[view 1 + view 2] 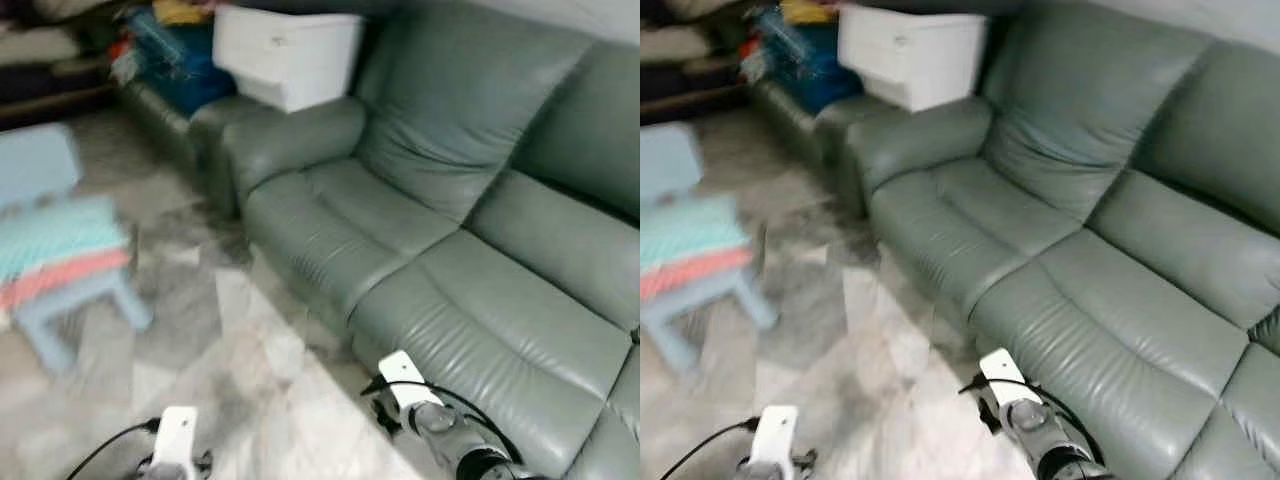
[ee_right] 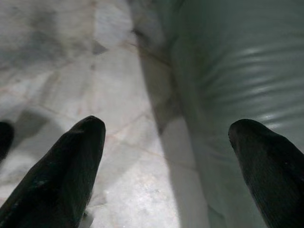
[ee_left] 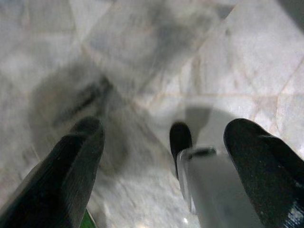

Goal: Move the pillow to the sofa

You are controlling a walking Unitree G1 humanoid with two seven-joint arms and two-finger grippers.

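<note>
Nearest, low in the head views: left arm (image 1: 178, 435) and right arm (image 1: 440, 425), both hanging over the pale marbled floor (image 1: 260, 380). Seen along the wrists: left gripper (image 3: 166, 130) with fingers spread wide, nothing held between them; right gripper (image 2: 168, 124) likewise wide open and empty, one finger over the tiles, the other over the front edge of the grey-green sofa (image 1: 450, 250).

Further out and to the left, well apart from both arms: a light blue stool (image 1: 60, 305), blurred, carrying a flat teal-and-pink striped pad, most likely the pillow (image 1: 55, 250). Lies flat across the stool top, long side apparently running left to right in the head view; too smeared to tell its edges or thickness.

So, the relation that matters: pillow ahead and off to the left, on the left arm's side, clearly nearer that gripper than the right one; sofa on the opposite side, just beside the right gripper, seat cushions bare and ready to receive it. Probably calls for a turn and a few steps leftward before any reach, then a grasp across the pillow's short side.

Farthest back: a white box (image 1: 285, 55) on the sofa's armrest, and beyond it a heap of blue and coloured clutter (image 1: 175, 55).
</note>
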